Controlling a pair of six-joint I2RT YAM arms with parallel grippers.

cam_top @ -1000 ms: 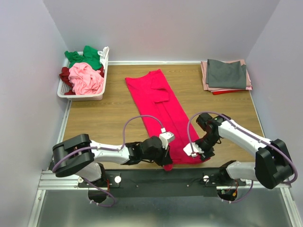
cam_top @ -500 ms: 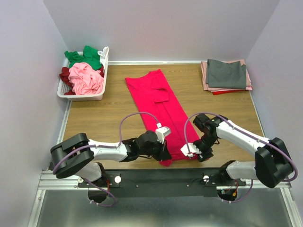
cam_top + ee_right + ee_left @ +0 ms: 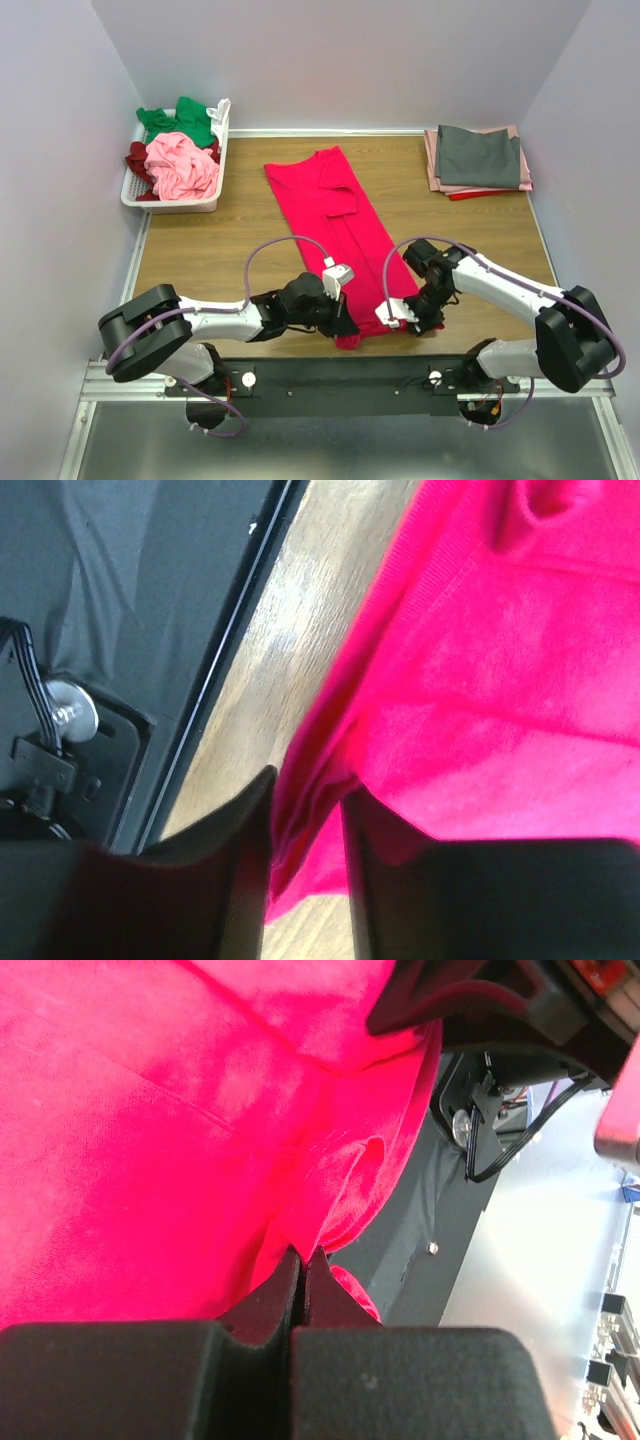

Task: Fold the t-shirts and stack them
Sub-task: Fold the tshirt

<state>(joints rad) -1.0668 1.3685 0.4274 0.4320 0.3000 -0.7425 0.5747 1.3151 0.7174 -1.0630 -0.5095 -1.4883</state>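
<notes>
While the tee [image 3: 335,215] lies flat and lengthwise down the middle of the tabletop [image 3: 220,265], its sides turned in to make a narrow strip, the top view shows both arms low at its near hem, left jaws at the left corner and right jaws at the right. In my judgement this placement suits lifting that hem and carrying it toward the far end for the cross fold. Loose tees [image 3: 180,160] sit heaped in the basket [image 3: 170,203] at far left. A folded stack [image 3: 478,158] lies at far right, well apart, presumably the destination. Left wrist view: the left jaws are pressed together with the hem pinched between them, the cloth puckering up from the pinch just short of the tabletop's near edge. Right wrist view: the right jaws stand a little apart with a bunched fold of hem filling the gap, at the tee's side edge beside bare wood. Whether they bite firmly cannot be told. Both corners need holding, or the strip would likely skew when raised.
</notes>
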